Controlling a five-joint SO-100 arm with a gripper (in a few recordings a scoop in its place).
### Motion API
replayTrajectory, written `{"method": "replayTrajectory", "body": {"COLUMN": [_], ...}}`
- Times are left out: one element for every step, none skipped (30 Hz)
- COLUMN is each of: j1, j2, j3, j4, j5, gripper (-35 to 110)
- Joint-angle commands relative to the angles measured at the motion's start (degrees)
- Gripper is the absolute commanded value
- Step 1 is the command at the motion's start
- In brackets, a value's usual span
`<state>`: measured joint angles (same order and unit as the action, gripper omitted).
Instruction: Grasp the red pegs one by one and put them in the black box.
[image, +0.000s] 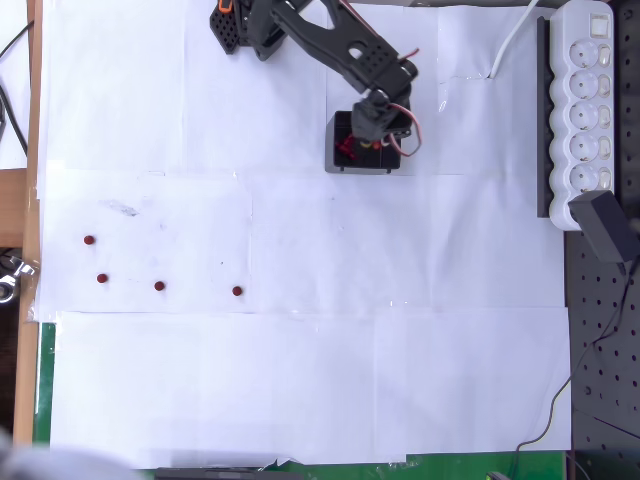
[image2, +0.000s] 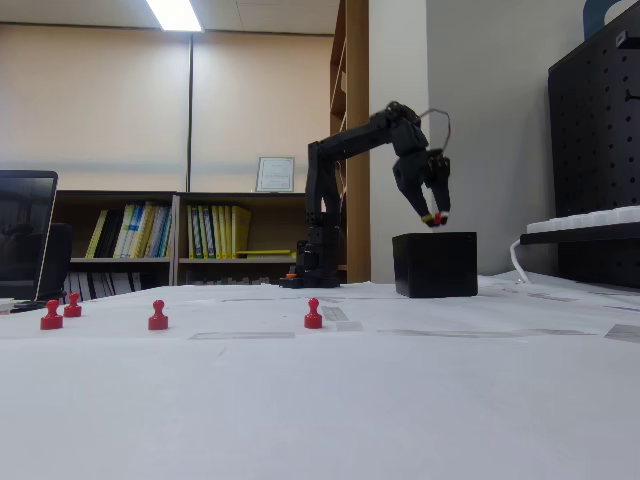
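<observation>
beige wall (image2: 120, 100), bookshelf (image2: 190, 235), ceiling light (image2: 176, 14)

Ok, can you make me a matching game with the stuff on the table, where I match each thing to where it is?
Things:
1. fingers
2. red pegs
3. black box
4. power strip

Places:
A. standing on the white paper, four in a loose group
B. along the right edge in the overhead view
C. just above the box
D. right under the arm's tip

Pairs: 1-C, 2-A, 3-D, 4-B

Red pegs (image: 159, 286) noted on white-papered tabletop (image: 300, 380); black box (image2: 434, 265), black gripper (image2: 435, 216), white power strip (image: 585, 110) recorded.
</observation>
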<state>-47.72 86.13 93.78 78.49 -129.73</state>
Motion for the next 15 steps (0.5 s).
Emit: {"method": "replayTrajectory", "body": {"j1": [0.44, 1.23, 1.49, 2.11, 3.25, 3.69, 4.13, 4.22, 4.22, 4.48, 5.01, 5.45, 5.98, 6.86, 8.96], "j2": [0.79, 2.29, 3.69, 5.10, 5.45, 5.19, 4.75, 3.34, 2.55, 1.67, 0.35, -1.93, -5.45, -10.55, -15.73], "j3": [-2.64, -4.31, -4.31, -4.39, -5.10, -5.01, -4.39, -4.22, -4.22, -3.87, -2.29, 0.97, 5.45, 8.61, 9.05], "j4": [-3.60, -5.45, -5.62, -5.62, -5.45, -5.10, -4.48, -3.78, -2.72, -2.11, -0.88, 0.79, 2.02, 2.02, 0.53], "j5": [0.18, 0.35, 0.53, 1.67, 2.90, 2.99, 2.90, 3.16, 4.22, 4.39, 4.66, 4.22, 2.81, 2.72, 3.52], "gripper": [0, 0, 0, 0, 0, 5, 9, 16, 19, 20, 20, 20, 20, 20, 20]}}
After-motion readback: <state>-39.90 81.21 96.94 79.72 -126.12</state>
